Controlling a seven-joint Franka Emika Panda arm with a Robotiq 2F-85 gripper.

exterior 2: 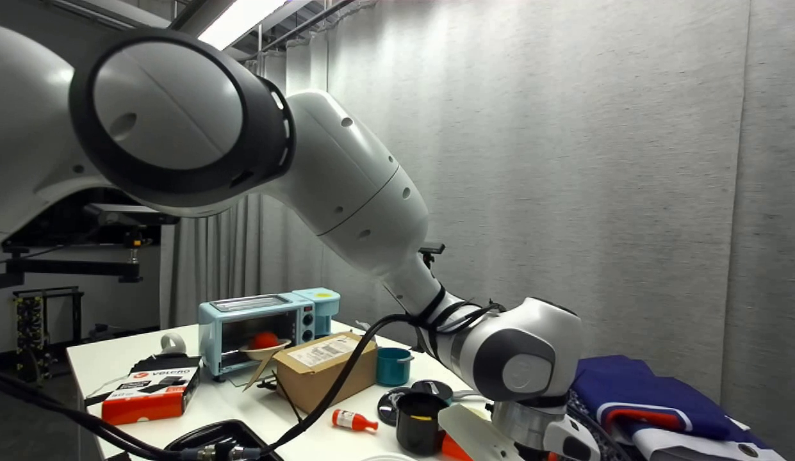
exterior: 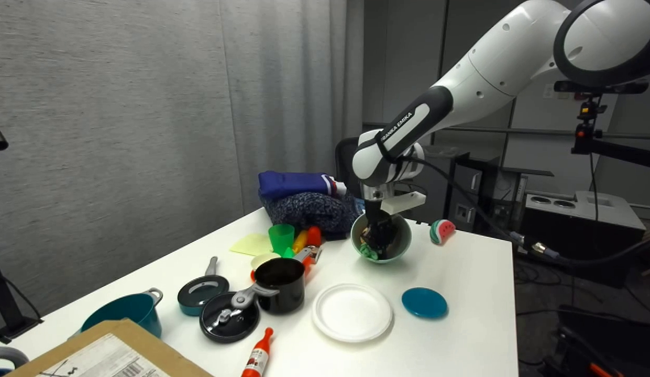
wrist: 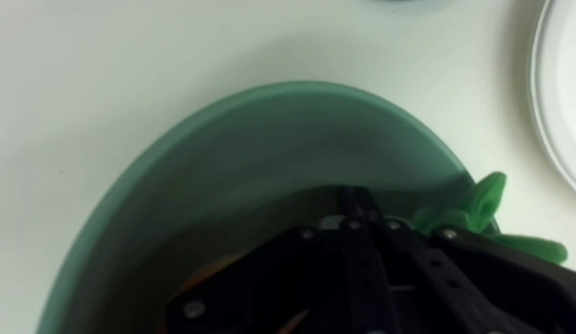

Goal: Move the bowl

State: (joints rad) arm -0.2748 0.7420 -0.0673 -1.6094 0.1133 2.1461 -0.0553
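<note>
Grey curtain (exterior: pixel 120 131) fills the background in both exterior views. White bench (exterior: pixel 461 345) in front of it. Arm (exterior: pixel 479 73) reaches down over the bench. Pale blue toaster oven (exterior 2: pixel 209 346) stands on the bench in an exterior view. Speckled fabric heap (exterior: pixel 309 212) at the bench's edge, folded dark blue cloth (exterior: pixel 293 184) lying on it. Cardboard box (exterior 2: pixel 317 381) near the oven, label on top.

White plate (exterior: pixel 351 312) flat on the bench. Bowl (exterior: pixel 405 235), pale green: beyond the plate in an exterior view, near the fabric heap, orange item (wrist: pixel 206 271) inside. The bowl rests on the bench. Hand (wrist: pixel 357 204): closed, fingers together, tips down inside the bowl; can't make out whether they touch its wall.

Black pot (exterior: pixel 279 285) beside the plate. Teal disc (exterior: pixel 424 302) on the plate's opposite side, apart from it. Red bottle (exterior: pixel 257 358) on its side near the pot. Green cup (exterior: pixel 281 239) near the fabric heap. Watermelon piece (exterior: pixel 441 231) near the bowl. Green leafy piece (wrist: pixel 489 199) pokes over the bowl's rim.
</note>
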